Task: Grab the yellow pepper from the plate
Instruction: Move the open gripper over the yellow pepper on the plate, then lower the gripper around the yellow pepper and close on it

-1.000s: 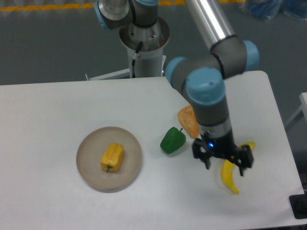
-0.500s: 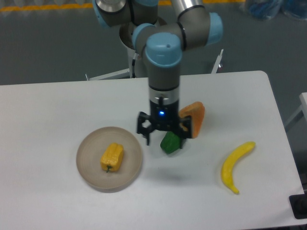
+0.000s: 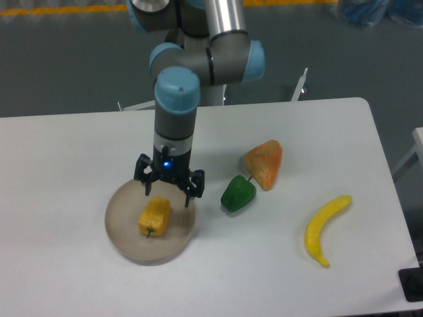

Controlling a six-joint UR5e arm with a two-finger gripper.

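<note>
The yellow pepper (image 3: 154, 216) lies on its side in the middle of the round beige plate (image 3: 123, 239) at the table's front left. My gripper (image 3: 168, 196) hangs over the plate's far right part, just above and slightly right of the pepper. Its dark fingers are spread and hold nothing. The pepper is fully in view and untouched.
A green pepper (image 3: 237, 193) sits right of the plate, with an orange wedge-shaped piece (image 3: 265, 163) behind it. A yellow banana (image 3: 322, 228) lies at the front right. The arm's base stands at the table's far edge.
The arm has swung left across the table, from above the banana, past the green pepper, to over the plate. The objects have not moved.
</note>
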